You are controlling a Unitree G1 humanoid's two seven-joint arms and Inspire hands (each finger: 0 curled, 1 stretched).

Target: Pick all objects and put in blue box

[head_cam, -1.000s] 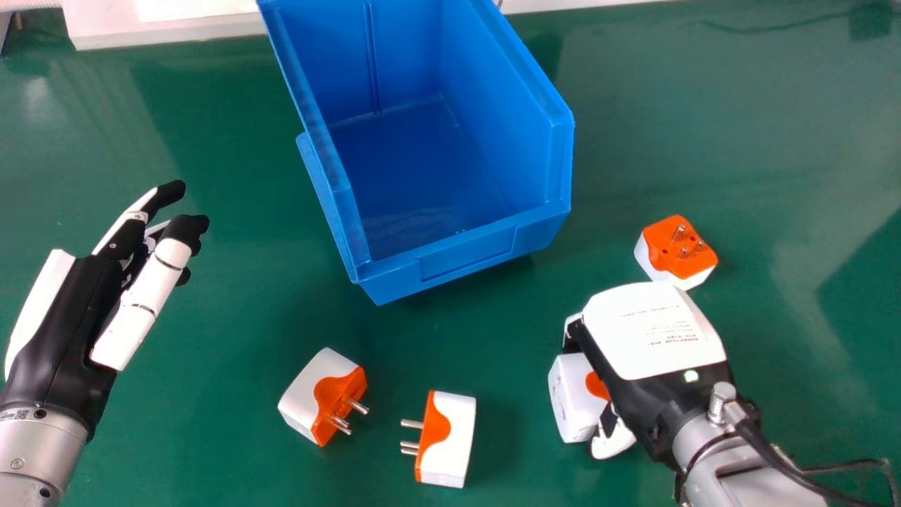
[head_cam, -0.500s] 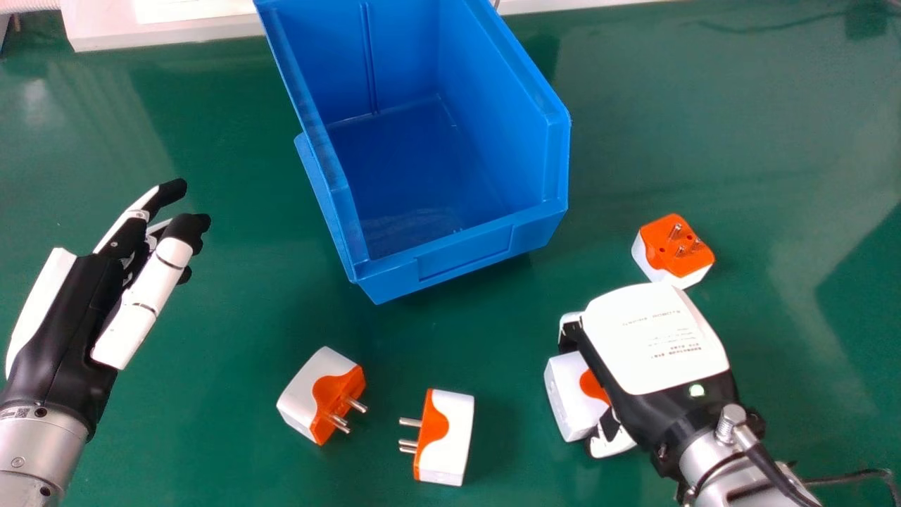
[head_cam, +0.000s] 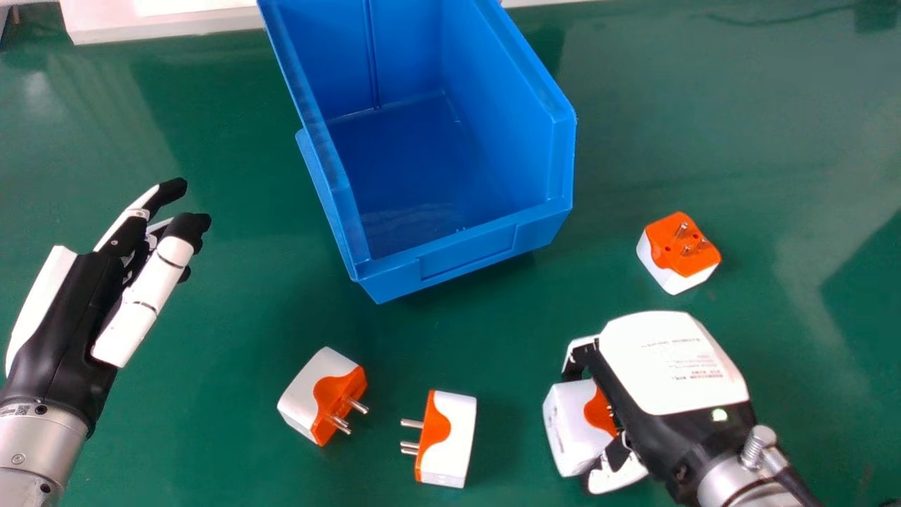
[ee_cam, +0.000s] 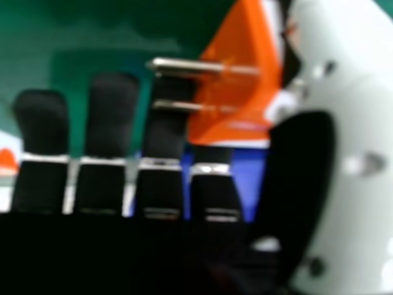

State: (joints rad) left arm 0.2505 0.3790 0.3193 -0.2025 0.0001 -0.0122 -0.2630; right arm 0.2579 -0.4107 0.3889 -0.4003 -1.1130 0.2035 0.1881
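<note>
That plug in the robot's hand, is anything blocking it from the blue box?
Nothing visible stands between the plug in the right hand and the blue box, just bare table and the box's own front wall.

Right hand [head_cam: 676, 366] displaced toward the robot relative to earlier frames; white-and-orange adapter [head_cam: 571, 429] in its grasp displaced likewise.
</note>
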